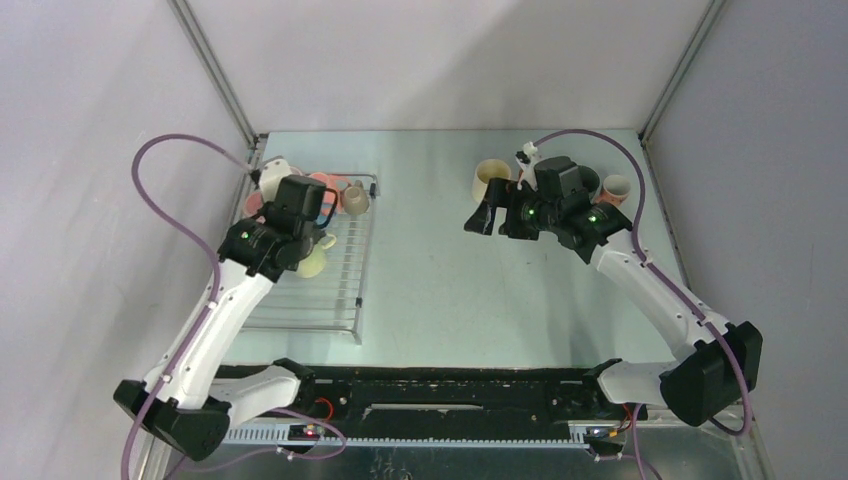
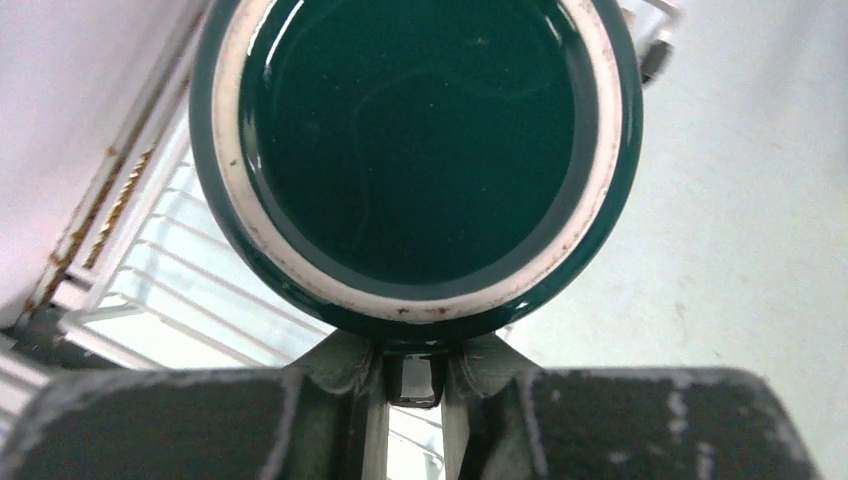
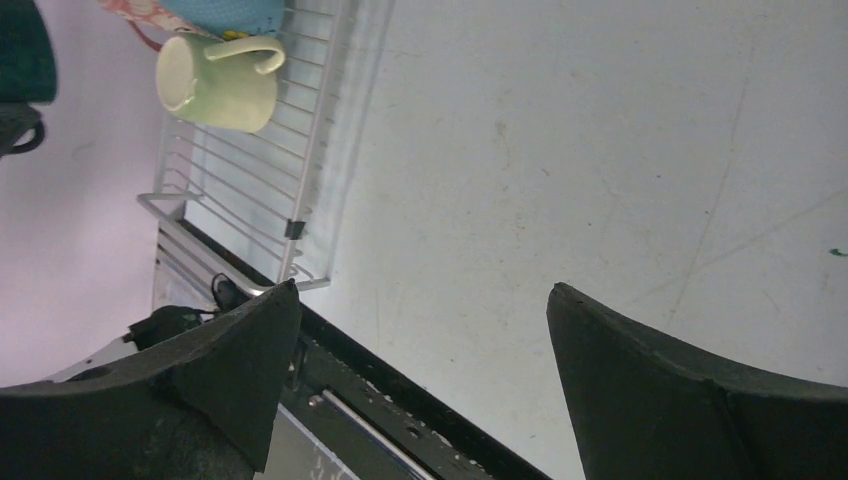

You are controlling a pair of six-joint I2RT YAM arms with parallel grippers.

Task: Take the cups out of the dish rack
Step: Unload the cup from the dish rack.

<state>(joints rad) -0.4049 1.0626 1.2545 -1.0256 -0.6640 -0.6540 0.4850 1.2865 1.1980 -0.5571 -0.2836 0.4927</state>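
Rack (image 1: 335,300) is noted along the left edge of the tabletop (image 1: 450,290), its far end close to the far left corner. Left gripper (image 2: 415,365) is seen over the far half of the rack, fingers drawn nearly together and pinching a narrow part at the edge of a dark green cup (image 2: 415,140); whether that part is handle or rim cannot be told. The cup's base is turned toward the wrist camera, with a white band showing round it. Rack bars are seen behind it on one side and bare tabletop on the other. A pale green cup (image 3: 215,85) is recorded lying on its side on the bars near the rack's middle. At the rack's far end a white cup (image 1: 272,182), a pink cup (image 1: 322,183) and a beige cup (image 1: 353,198) are bunched together, with a blue item (image 1: 326,212) just beside them. Right gripper (image 3: 420,295) is held above the tabletop near its far edge, fingers spread wide with nothing between them. A cream cup (image 1: 492,178) stands just beyond it, and a pink-and-white cup (image 1: 617,187) stands toward the far right corner.
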